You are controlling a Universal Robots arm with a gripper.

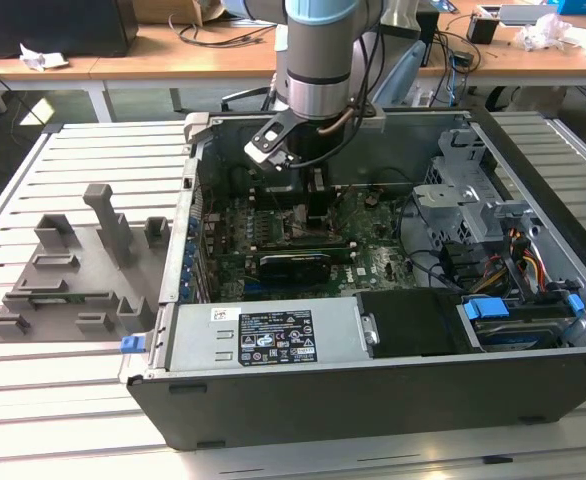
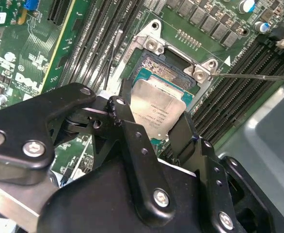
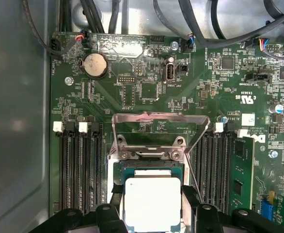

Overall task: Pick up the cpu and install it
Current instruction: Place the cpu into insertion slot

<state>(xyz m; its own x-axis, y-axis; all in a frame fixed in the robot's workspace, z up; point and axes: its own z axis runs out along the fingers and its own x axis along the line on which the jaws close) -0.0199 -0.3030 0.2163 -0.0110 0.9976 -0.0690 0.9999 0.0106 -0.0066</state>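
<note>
The cpu (image 2: 157, 108), a flat square chip with a silver-grey metal top, is pinched on two opposite edges by my gripper (image 2: 154, 124), which is shut on it. One black finger (image 2: 124, 119) presses one side and the other finger (image 2: 184, 130) the opposite side. The chip hangs slightly tilted, right over the open motherboard socket (image 2: 164, 70). In the first wrist view the cpu (image 3: 152, 204) covers most of the socket (image 3: 151, 168), with the metal load plate (image 3: 160, 125) flipped open beyond it. In the exterior view the gripper (image 1: 308, 205) reaches down into the computer case.
Memory slots (image 3: 81, 167) flank the socket on both sides. A thin lever wire (image 2: 258, 76) sticks out beside the socket. The case walls, power supply (image 1: 273, 337) and drive cage (image 1: 473, 205) hem the arm in. A grey holder tray (image 1: 73, 270) lies on the exterior view's left.
</note>
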